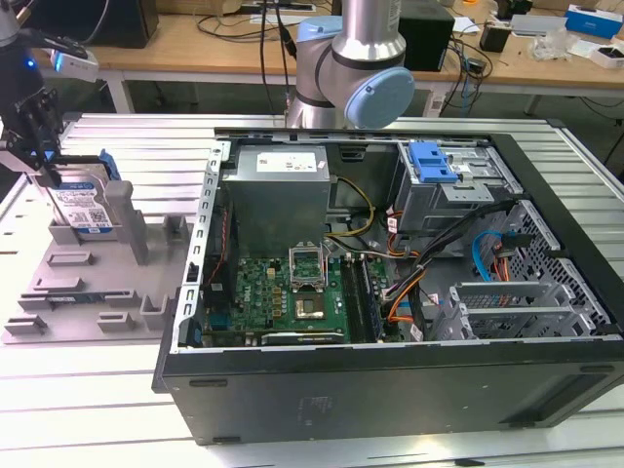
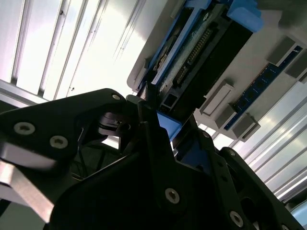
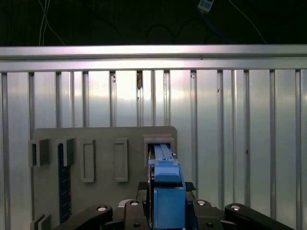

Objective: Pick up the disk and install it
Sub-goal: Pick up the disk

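The disk (image 1: 86,207) is a silver drive with a blue-and-white label in a blue carrier. It stands on edge in a slot of the grey holder (image 1: 88,283) at the exterior view's left. My gripper (image 1: 44,171) reaches down onto its top end. In the first wrist view the blue carrier (image 3: 168,182) runs from between my black fingers (image 3: 144,189) into the holder's slot (image 3: 160,141). In the second wrist view the disk's connector edge (image 2: 201,52) stretches away from my gripper (image 2: 160,122), whose fingers press on the blue bracket. The gripper is shut on the disk.
An open computer case (image 1: 390,380) lies on the ribbed metal table (image 1: 97,390), to the right of the holder in the exterior view. Inside are a grey power-supply box (image 1: 278,190), a motherboard (image 1: 292,292) and a drive cage with a blue latch (image 1: 434,161). The arm's base (image 1: 351,58) stands behind the case.
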You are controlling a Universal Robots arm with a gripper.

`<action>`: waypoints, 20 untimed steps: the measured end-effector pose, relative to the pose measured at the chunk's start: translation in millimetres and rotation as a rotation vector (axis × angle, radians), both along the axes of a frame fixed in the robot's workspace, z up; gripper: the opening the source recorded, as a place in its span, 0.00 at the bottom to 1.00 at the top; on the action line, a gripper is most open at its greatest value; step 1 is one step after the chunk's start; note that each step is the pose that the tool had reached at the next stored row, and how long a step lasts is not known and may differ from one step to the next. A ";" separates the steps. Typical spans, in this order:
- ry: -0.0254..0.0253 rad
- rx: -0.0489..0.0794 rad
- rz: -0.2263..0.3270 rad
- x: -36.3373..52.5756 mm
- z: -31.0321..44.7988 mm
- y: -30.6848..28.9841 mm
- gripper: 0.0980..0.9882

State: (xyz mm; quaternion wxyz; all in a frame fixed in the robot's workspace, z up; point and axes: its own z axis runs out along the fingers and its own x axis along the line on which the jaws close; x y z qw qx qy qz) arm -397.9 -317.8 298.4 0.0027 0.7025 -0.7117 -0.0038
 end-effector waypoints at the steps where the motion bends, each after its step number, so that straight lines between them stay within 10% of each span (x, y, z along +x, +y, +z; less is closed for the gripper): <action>1: 0.0001 0.000 0.000 0.0 -0.1 0.0 0.30; 12: -0.0008 0.000 0.000 0.1 1.3 0.0 0.30; 20: -0.0001 0.002 0.000 0.0 20.7 0.0 0.30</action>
